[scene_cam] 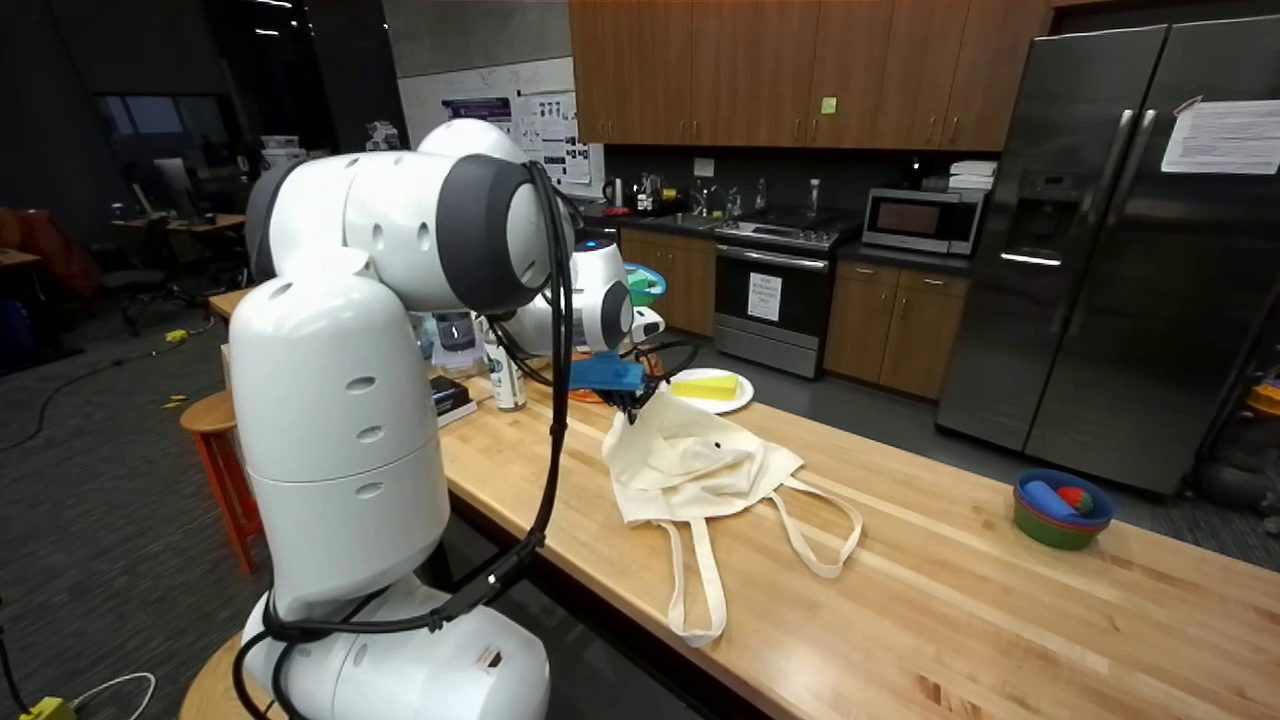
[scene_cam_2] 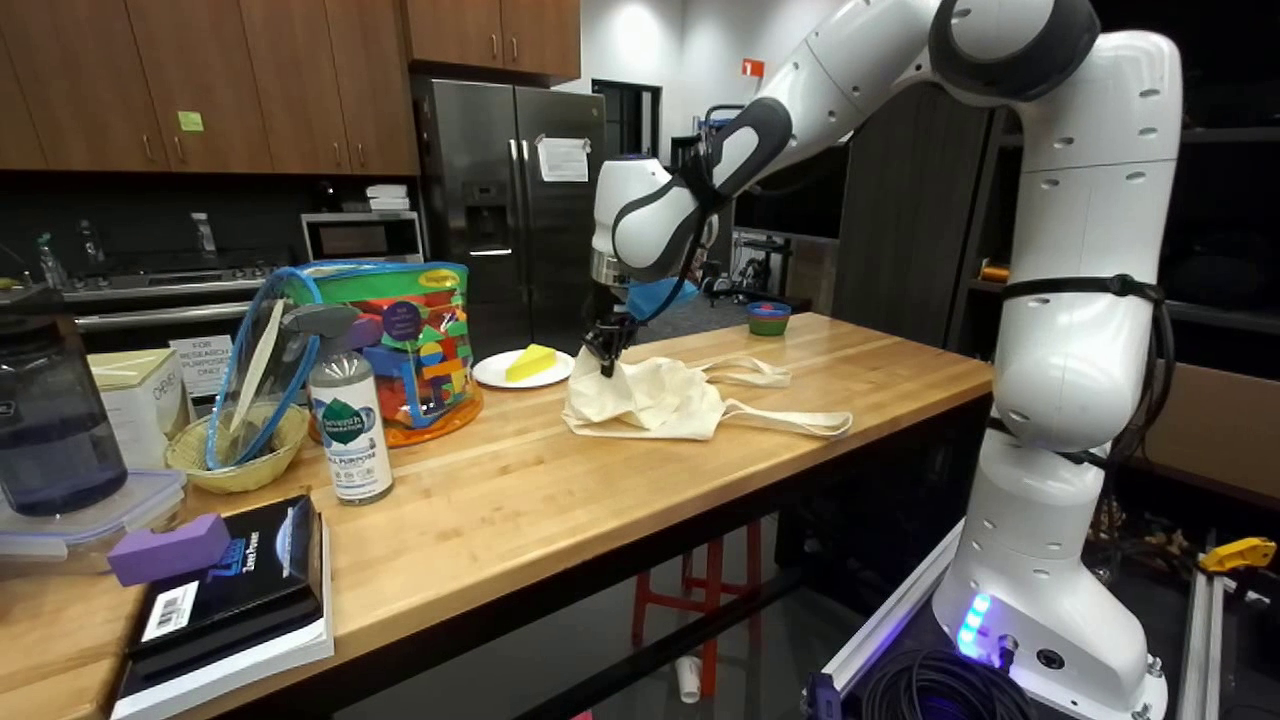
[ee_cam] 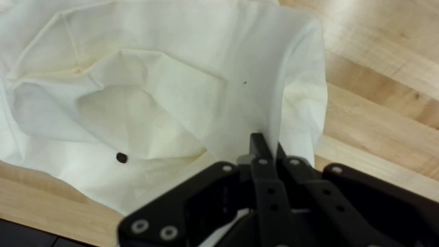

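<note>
A cream cloth tote bag (scene_cam: 690, 470) lies crumpled on the wooden table, its two handles spread out flat in both exterior views. My gripper (ee_cam: 269, 147) is closed on a raised fold of this bag (ee_cam: 178, 89), pinching the thin fabric between its fingertips. That edge of the bag (scene_cam_2: 640, 392) is lifted into a peak under the gripper (scene_cam_2: 606, 358) in an exterior view. A small dark spot (ee_cam: 121, 157) shows on the cloth. The bag's inside is hidden by folds. Close behind the gripper, a white plate (scene_cam_2: 488, 376) bears a yellow wedge (scene_cam_2: 532, 362).
Stacked bowls (scene_cam: 1062, 532) with a blue and a red item stand toward the table's far end. A clear bag of toy blocks (scene_cam_2: 432, 345), a spray bottle (scene_cam_2: 345, 430), a basket (scene_cam_2: 235, 478), a purple block (scene_cam_2: 170, 550) and books (scene_cam_2: 235, 590) occupy the opposite end.
</note>
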Robot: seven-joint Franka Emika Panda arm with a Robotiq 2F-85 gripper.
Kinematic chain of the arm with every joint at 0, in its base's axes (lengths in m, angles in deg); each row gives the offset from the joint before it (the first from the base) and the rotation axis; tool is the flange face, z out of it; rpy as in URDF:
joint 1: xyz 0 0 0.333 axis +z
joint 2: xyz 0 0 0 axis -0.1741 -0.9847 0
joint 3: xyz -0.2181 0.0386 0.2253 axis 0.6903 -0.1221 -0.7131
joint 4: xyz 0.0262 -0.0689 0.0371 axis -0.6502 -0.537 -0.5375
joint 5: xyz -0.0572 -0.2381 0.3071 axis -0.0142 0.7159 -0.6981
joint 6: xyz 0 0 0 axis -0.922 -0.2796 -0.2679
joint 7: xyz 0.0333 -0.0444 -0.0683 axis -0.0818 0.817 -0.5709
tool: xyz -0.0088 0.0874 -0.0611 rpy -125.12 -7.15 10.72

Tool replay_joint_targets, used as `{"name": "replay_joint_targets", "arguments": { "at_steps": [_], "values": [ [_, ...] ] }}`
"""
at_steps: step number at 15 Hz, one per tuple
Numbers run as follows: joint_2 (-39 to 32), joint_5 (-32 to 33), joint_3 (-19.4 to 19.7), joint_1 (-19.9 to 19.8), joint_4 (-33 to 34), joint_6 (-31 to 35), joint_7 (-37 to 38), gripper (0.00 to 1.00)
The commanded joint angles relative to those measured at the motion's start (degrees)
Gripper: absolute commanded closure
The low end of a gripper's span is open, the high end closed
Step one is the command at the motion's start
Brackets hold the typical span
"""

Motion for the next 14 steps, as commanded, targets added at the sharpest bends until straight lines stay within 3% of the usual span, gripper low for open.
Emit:
{"name": "replay_joint_targets", "arguments": {
  "at_steps": [1, 9, 14],
  "values": [
    [3.3, 1.6, -1.7, 1.6, -3.5, -0.7, 2.8, 0.99],
    [3.6, 11.5, -3.8, 4.7, -8.6, -0.1, 19.4, 0.99],
    [4.1, 13.7, -3.8, 4.8, -11.6, -0.3, 28.2, 0.99]
  ]
}}
